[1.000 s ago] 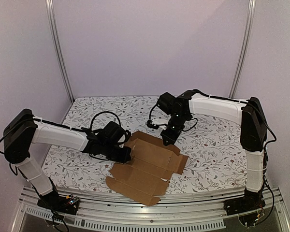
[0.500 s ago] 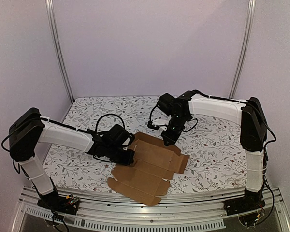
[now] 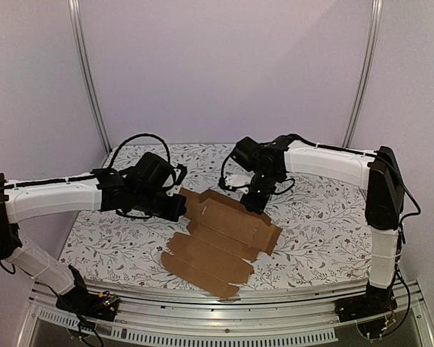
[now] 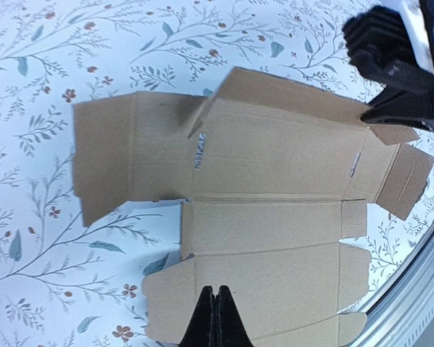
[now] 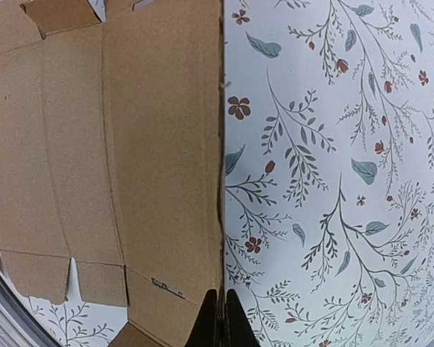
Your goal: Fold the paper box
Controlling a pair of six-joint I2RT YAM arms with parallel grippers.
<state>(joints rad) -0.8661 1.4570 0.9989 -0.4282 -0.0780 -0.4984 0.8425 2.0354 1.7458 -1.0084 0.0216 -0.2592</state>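
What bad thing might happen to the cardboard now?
The cardboard sheet is partly raised, with its near corner close to the front edge of the table, so a push might slide it off. The left gripper and right gripper are both shut, the right one pinching the sheet's far edge. The sheet may skid instead of folding.

paper box (image 3: 220,246): plain brown
tablecloth (image 3: 318,217): white w/ grey-green leaves, sm. red flowers
arms (image 3: 50,199): white, blk joints
walls (image 3: 224,72): pale lilac

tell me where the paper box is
In the top view the paper box lies unfolded on the table near its front edge, the left gripper by its far left corner and the right gripper at its far edge.
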